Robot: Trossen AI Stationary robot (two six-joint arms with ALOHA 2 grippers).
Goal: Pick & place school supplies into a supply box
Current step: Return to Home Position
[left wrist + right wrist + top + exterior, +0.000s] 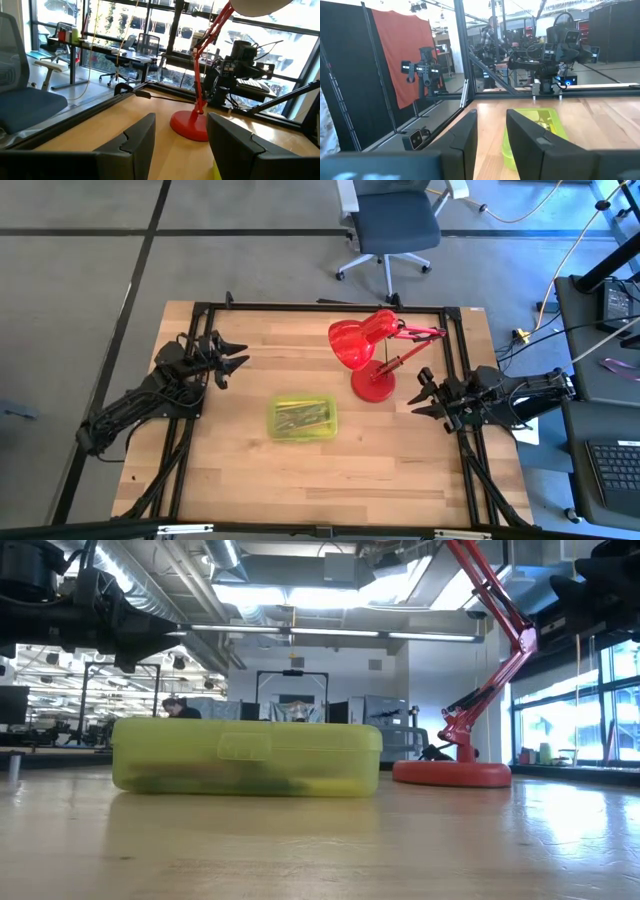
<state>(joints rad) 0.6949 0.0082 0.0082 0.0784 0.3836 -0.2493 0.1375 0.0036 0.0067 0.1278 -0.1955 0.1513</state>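
Jaws of both grippers stand spread with nothing between them. The left gripper [240,360] hangs over the table's [240,480] far left part; the right gripper [418,392] hangs at the right edge, beside the red desk lamp [372,352].

The supply box [302,418] lies flat near the table centre, lid up, well apart from both grippers. Pens and pencils [303,417] show through its translucent wall.

Handling, as judged: the box is light, rigid and smooth-sided, so it may slip. Grip across the narrow width at mid-length. Keep it level, since loose contents will likely shift.
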